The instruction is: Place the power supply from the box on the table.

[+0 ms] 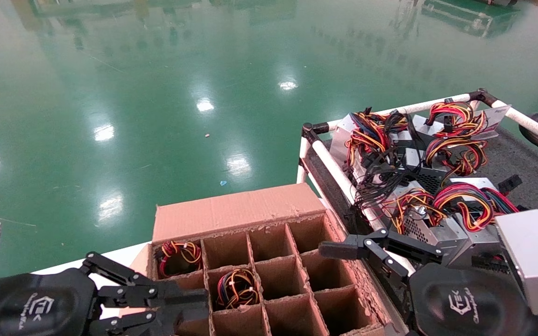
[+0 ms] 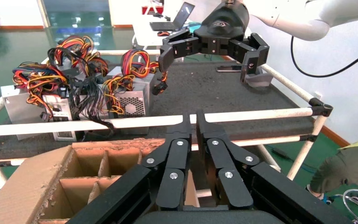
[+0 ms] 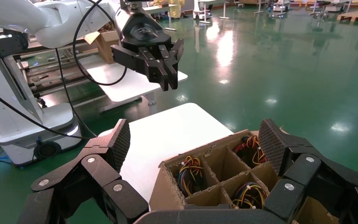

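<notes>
The brown box (image 1: 231, 210) stands low in the middle of the head view, its dividers forming square cells. In the back left cell sits the power supply (image 1: 178, 254), of which only its red and yellow wire loop (image 3: 249, 149) shows. My left gripper (image 1: 203, 298) is shut and empty, hovering over the box's left cells just nearer me than that bundle. My right gripper (image 3: 196, 144) is open wide above the box's right edge, with nothing between its pads. The dark grey table (image 1: 530, 172) lies to the right of the box.
Several power supplies (image 1: 437, 154) with tangled wires crowd the table's far left end, behind a white rail (image 1: 339, 172). Two more cells hold bundles with blue wires (image 1: 237, 287) (image 3: 189, 170). A white tabletop (image 3: 168, 130) lies left of the box.
</notes>
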### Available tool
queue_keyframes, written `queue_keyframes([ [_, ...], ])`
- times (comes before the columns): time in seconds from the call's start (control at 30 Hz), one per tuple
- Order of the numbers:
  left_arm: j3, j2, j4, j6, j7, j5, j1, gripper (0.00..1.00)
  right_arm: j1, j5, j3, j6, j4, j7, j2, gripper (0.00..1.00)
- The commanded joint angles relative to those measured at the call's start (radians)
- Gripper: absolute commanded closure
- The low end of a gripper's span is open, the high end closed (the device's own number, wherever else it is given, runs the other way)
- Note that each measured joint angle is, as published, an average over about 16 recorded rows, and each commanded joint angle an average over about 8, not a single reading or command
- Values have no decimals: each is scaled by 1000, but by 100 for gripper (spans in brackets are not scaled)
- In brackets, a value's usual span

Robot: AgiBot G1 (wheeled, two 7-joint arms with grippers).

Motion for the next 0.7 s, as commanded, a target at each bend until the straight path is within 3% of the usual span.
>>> queue_keyframes([
  [0.03,0,0,0,0,0,0,0,100,0,0,0,0,0,0,0,0],
  [0.3,0,0,0,0,0,0,0,100,0,0,0,0,0,0,0,0],
  [0.33,0,0,0,0,0,0,0,94,0,0,0,0,0,0,0,0],
  [0.57,0,0,0,0,0,0,0,6,0,-2,0,1,-1,0,0,0],
  [0.6,0,0,0,0,0,0,0,0,-1,-5,-1,4,-1,-1,1,0],
  [0.7,0,0,0,0,0,0,0,0,-9,-31,-6,28,0,-6,0,0],
])
